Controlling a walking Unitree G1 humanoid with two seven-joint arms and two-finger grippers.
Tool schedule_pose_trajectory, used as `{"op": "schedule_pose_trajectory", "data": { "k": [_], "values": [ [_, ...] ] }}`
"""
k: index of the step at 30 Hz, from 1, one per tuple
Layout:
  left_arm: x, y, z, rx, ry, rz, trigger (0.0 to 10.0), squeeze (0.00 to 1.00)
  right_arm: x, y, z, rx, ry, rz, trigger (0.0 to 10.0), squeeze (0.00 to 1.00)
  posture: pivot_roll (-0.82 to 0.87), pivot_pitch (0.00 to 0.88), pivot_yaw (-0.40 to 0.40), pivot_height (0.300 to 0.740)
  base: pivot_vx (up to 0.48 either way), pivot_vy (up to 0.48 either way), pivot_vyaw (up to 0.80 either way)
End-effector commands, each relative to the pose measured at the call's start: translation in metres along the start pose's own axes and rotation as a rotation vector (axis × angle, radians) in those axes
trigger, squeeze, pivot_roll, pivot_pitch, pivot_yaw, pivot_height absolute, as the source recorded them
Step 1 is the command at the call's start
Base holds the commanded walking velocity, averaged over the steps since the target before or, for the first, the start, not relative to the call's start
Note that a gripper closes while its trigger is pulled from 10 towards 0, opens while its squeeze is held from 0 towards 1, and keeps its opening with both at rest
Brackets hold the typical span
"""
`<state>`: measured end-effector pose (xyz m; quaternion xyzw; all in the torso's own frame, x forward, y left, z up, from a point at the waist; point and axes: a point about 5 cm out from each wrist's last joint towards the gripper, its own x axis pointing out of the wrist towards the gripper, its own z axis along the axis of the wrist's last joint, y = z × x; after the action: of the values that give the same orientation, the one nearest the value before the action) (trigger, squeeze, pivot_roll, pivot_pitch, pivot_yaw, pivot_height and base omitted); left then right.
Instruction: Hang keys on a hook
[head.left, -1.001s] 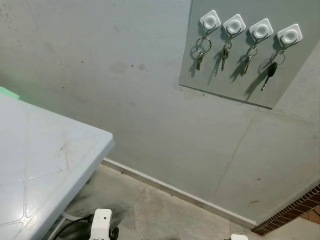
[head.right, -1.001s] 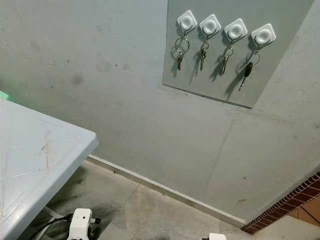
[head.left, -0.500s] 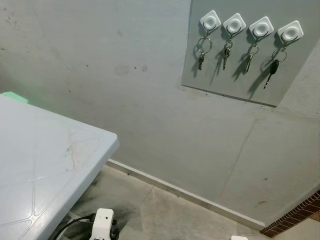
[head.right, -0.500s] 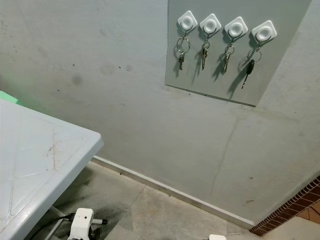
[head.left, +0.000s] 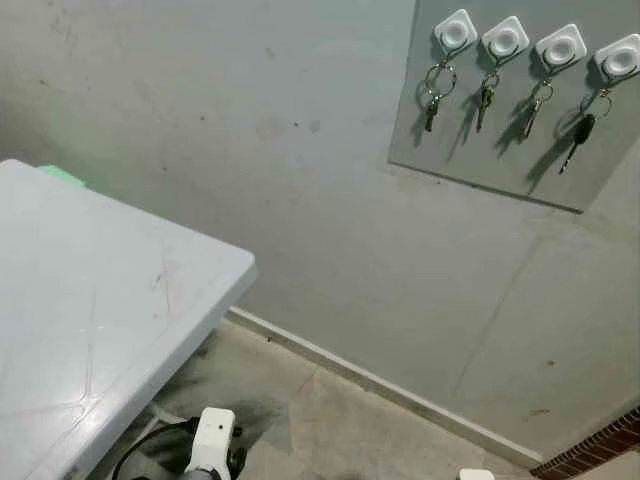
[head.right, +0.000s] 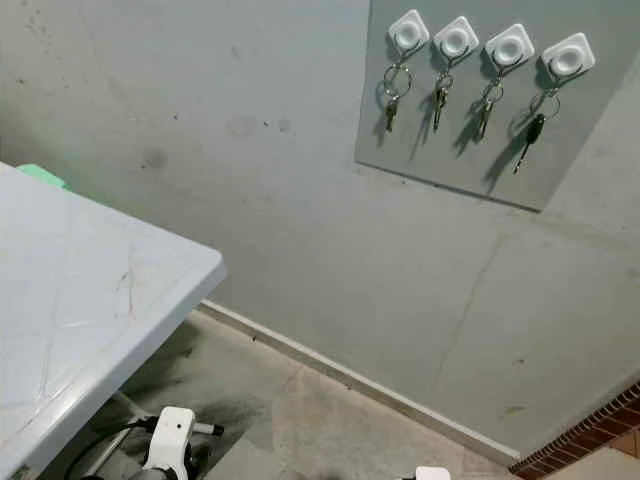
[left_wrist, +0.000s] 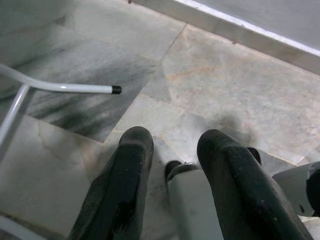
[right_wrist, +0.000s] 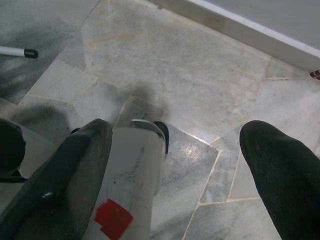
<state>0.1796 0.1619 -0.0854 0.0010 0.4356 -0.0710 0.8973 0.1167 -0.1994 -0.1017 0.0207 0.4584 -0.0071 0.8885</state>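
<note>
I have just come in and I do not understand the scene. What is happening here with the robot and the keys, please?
Nothing is being handled at the moment. Four white hooks sit in a row on a grey board on the wall, and a set of keys hangs from each one, so every hook is taken. Both arms hang low over the stone floor: the left gripper and the right gripper are open and hold nothing. A white table stands to the robot's left.

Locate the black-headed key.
In the left eye view, upper right: the black-headed key hangs from the rightmost white hook on the grey wall panel.
</note>
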Motion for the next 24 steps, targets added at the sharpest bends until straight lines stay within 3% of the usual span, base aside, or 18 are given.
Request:
{"op": "schedule_pose_trajectory", "data": {
  "k": [1,6,24],
  "values": [
    [-0.0002,0.001,0.0001,-0.001,-0.001,0.002,10.0,0.0,-0.0013,-0.0006,-0.0036,-0.01,0.012,0.005,10.0,0.0,-0.01,0.0,0.024,0.699,0.0,-0.364,0.0],
    [-0.0004,0.0011,-0.0011,-0.003,0.002,0.008,10.0,0.0,-0.0011,-0.0008,-0.0026,-0.017,0.009,0.009,10.0,0.0,0.0,0.0,0.017,0.699,0.0,-0.332,0.0],
    [-0.0009,0.0031,-0.0026,-0.045,0.005,0.033,10.0,0.0,-0.003,-0.0019,-0.0072,-0.017,0.021,0.015,10.0,0.0,0.01,0.0,0.006,0.699,0.0,0.0,0.0]
  ]
}}
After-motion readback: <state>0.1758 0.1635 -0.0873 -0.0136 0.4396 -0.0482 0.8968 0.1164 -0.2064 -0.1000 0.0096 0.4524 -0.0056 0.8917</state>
